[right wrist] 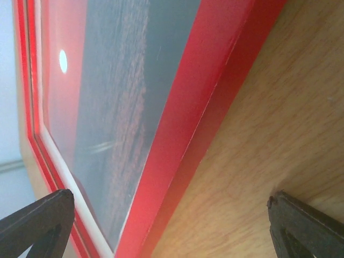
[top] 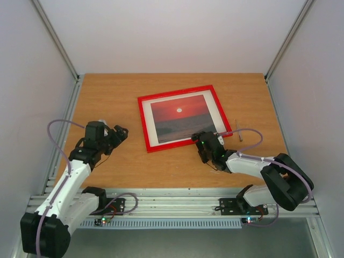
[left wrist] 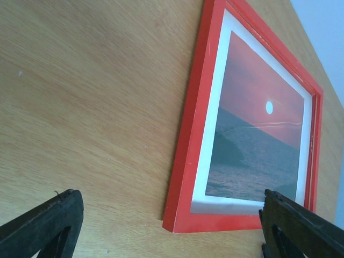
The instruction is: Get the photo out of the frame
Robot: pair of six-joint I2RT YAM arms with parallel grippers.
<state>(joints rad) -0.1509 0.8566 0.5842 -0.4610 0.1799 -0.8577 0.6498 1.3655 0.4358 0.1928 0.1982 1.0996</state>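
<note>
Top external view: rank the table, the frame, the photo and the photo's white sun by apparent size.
Largest to smallest:
1. table
2. frame
3. photo, clearly smaller than the frame around it
4. white sun, a tiny dot

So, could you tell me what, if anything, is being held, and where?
Nothing is held. The left gripper is open beside the frame; the right gripper is open at its near edge, jaws wide apart.

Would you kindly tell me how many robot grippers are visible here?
2. The left gripper is over the table, left of the frame; the right gripper is at the frame's near edge. None appears hidden.
</note>
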